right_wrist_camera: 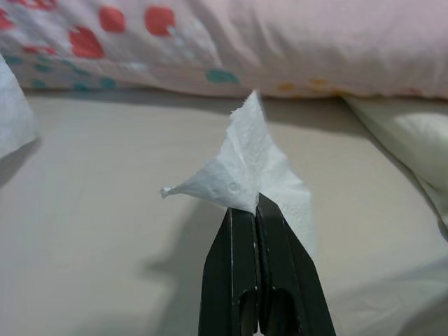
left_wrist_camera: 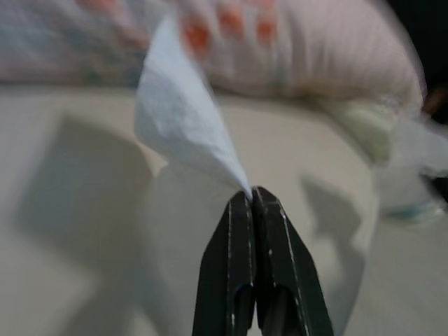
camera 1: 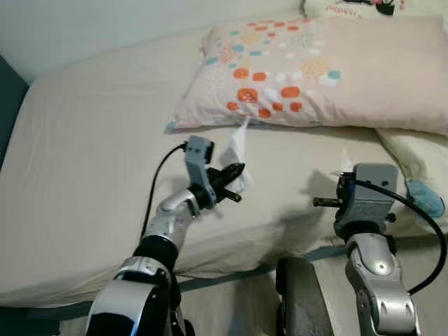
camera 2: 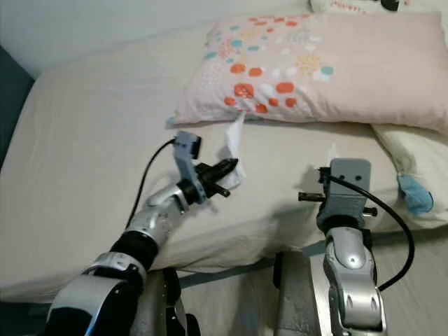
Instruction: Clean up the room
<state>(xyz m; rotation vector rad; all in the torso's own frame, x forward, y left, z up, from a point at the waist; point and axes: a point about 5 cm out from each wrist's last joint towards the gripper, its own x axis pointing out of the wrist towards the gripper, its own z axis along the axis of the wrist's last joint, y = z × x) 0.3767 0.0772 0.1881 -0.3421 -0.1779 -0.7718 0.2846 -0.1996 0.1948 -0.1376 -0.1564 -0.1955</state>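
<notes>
Pinching a white tissue (left_wrist_camera: 183, 119) by one thin corner, the left gripper (left_wrist_camera: 252, 197) has its jaws clenched tip to tip, the sheet fanning up toward 11 o'clock from the pinch. In the head view this gripper (camera 1: 233, 173) hangs over the bed (camera 1: 91, 161), with the tissue rising at 12 o'clock toward the dotted pillow (camera 1: 315, 70).

Right gripper (right_wrist_camera: 255, 210): jaws likewise clamped on a second tissue (right_wrist_camera: 245, 171), held by a crumpled fold, the paper peaking at 12 o'clock. In the head view the gripper body hides the fingers; a sliver of this tissue (camera 1: 344, 162) shows above the wrist housing.

Surroundings: a pale quilt (camera 1: 413, 157) at 3 o'clock of the right arm, with a blue item (camera 1: 425, 197) lying against it, identity unclear; another part of the same quilt at the far edge, 1 o'clock.

Hazards, judged:
- Both holds take only a small bite of paper; a quick swing could tear a corner or let it slide free.
- A dropped tissue would probably land on the sheet near the pillow, white on cream and hard to find again.
- No bin is in sight, so the carry may be long, giving loose paper time to flutter and work loose.
</notes>
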